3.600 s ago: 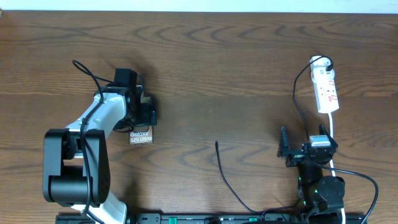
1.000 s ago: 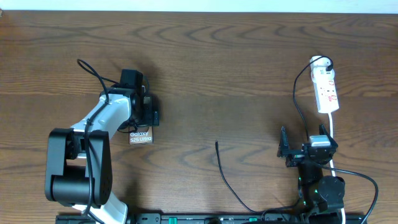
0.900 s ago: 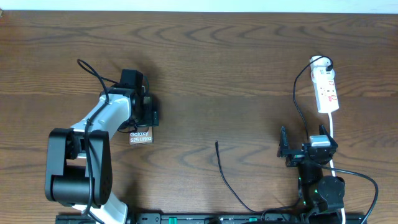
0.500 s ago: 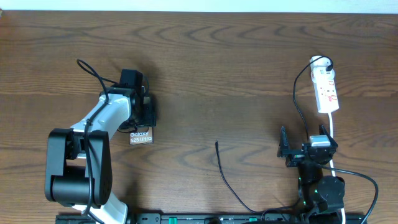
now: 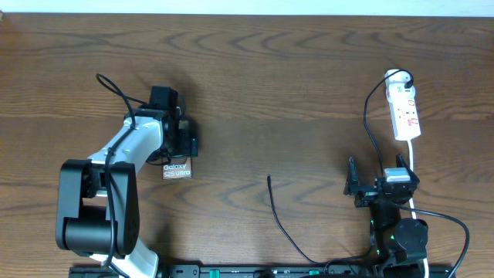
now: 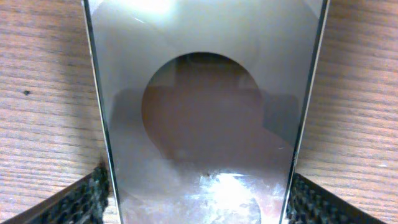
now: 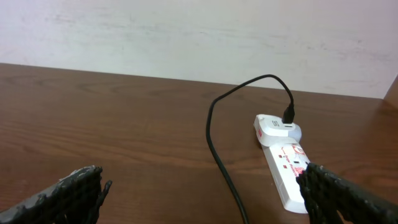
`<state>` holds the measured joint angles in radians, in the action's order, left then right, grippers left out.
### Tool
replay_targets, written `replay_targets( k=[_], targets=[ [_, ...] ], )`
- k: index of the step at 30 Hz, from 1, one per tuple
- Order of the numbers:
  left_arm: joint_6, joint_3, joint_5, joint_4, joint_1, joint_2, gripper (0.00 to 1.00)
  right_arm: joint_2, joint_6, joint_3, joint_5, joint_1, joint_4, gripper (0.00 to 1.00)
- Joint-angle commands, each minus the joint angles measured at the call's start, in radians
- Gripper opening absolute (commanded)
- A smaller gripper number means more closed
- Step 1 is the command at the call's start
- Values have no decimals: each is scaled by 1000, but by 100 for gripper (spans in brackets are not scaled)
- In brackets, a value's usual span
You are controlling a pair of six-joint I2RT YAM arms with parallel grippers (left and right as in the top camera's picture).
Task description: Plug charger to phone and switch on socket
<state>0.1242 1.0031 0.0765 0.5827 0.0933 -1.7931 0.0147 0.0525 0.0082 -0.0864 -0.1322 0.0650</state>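
**At nine o'clock: squaring up on the Galaxy S25 Ultra phone [image 5: 176,171]**

Left gripper [image 5: 180,145] is straddling it, pads [image 6: 87,198] against its long edges — whether they are squeezing, I cannot tell. Right gripper [image 7: 205,196] is waiting wide open, empty, at five o'clock. Closing evenly and leaving the port end clear for the charger tip [image 5: 269,179], lying at six o'clock, seems wisest.

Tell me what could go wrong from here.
The left fingers flank the phone at its thin glossy edges, flat on the table: a pinch could slip or skid it. The charger tip lies loose mid-table, well apart from the phone: sliding the phone in may nudge the tip away.
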Motion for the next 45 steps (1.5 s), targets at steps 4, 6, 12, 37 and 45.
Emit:
replay_targets(
  k=[4, 6, 12, 37, 45],
  targets=[
    [16, -62, 125, 17, 9, -77, 92, -6, 8, -3, -5, 9, 2, 99],
    [15, -62, 125, 18, 9, -77, 92, -6, 8, -3, -5, 9, 2, 99],
    [15, -62, 125, 18, 9, -77, 92, -6, 8, -3, -5, 9, 2, 99],
    [16, -62, 124, 18, 9, -77, 93, -6, 8, -3, -5, 9, 2, 99],
    [16, -62, 124, 17, 9, -77, 93, -6, 8, -3, -5, 9, 2, 99]
  ],
)
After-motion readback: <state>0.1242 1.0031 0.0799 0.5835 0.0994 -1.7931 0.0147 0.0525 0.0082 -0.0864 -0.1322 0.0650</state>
